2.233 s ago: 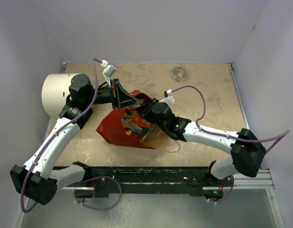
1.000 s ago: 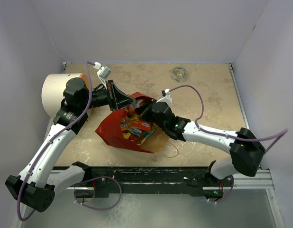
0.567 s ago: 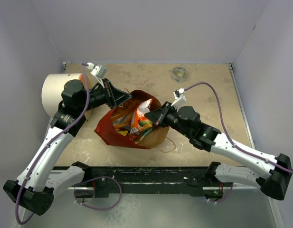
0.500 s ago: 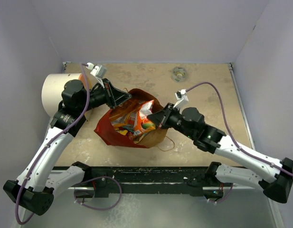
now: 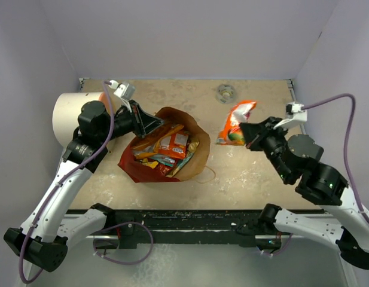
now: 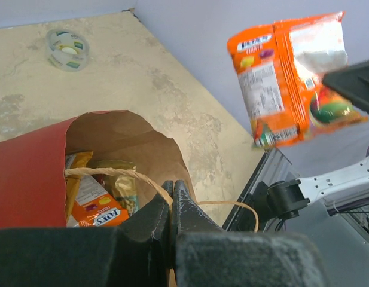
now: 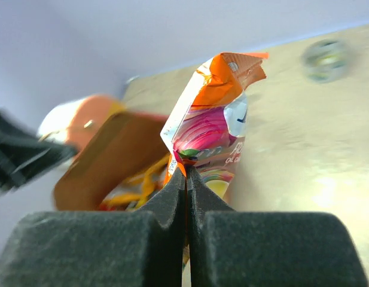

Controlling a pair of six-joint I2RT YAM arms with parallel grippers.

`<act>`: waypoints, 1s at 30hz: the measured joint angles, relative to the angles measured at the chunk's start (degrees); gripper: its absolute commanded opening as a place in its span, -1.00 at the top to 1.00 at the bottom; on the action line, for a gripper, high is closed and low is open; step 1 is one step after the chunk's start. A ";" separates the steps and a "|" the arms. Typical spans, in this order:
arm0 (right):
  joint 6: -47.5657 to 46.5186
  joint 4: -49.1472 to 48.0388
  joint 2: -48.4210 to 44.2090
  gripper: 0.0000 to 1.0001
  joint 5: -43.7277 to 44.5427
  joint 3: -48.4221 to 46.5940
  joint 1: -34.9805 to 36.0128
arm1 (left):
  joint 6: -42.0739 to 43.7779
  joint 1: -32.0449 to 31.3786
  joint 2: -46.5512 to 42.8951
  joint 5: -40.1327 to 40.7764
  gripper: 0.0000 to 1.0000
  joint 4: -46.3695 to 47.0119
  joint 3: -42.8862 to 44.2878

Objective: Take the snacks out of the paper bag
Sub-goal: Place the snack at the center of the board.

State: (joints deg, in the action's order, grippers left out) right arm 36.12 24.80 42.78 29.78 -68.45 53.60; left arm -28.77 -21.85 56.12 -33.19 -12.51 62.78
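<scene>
The red paper gift bag with its brown kraft inside (image 5: pixel 131 164) is lying open-mouthed on the beige mottled surface (image 5: pixel 256 179), with several crinkly foil snack packets (image 5: pixel 166 149) showing inside it. To its right, the right hand (image 5: pixel 246 133) is pinching 1 orange foil snack packet (image 5: pixel 235 122) in the air, apart from the bag, while the left hand (image 5: pixel 160 124) is clamping the bag's far-left rim. Farther back, a clear tape roll (image 5: pixel 225 92) is lying near the wall.

open red paper bag (image 5: pixel 128 165) of snacks (image 5: pixel 166 147), orange packet (image 5: pixel 235 123) aloft
</scene>
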 measured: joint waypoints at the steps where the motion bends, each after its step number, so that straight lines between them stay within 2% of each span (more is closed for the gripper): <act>1: 0.02 1.29 0.50 1.00 3.85 -1.53 0.00 | -0.02 0.02 -0.07 -0.28 1.00 0.00 0.00; 4: 1.55 8.07 4.42 1.00 16.61 -6.45 -0.44 | -0.13 0.00 -0.11 -1.53 1.00 0.22 0.00; 8: 3.76 16.15 14.80 1.00 25.62 -11.41 -6.10 | -0.22 0.00 -0.11 -2.82 1.00 0.85 0.00; 12: 2.03 17.14 25.81 1.00 24.44 -11.76 -19.69 | -0.61 0.00 -0.11 -4.15 1.00 1.27 0.00; 15: 0.57 18.01 31.98 1.00 24.20 -11.56 -26.99 | -0.72 0.02 -0.11 -5.05 1.00 1.33 0.00; 26: -2.84 18.67 43.91 1.00 22.88 -9.97 -43.43 | -1.92 0.00 -0.11 -8.39 1.00 1.81 0.00; 30: -5.25 17.92 50.14 1.00 20.68 -10.10 -46.99 | -2.16 0.02 -0.11 -9.29 1.00 2.16 -0.02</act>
State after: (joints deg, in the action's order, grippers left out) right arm 30.87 42.72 92.92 50.46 -78.54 6.61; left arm -30.94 -21.82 56.01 -42.48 -10.35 62.76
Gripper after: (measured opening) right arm 0.005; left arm 0.007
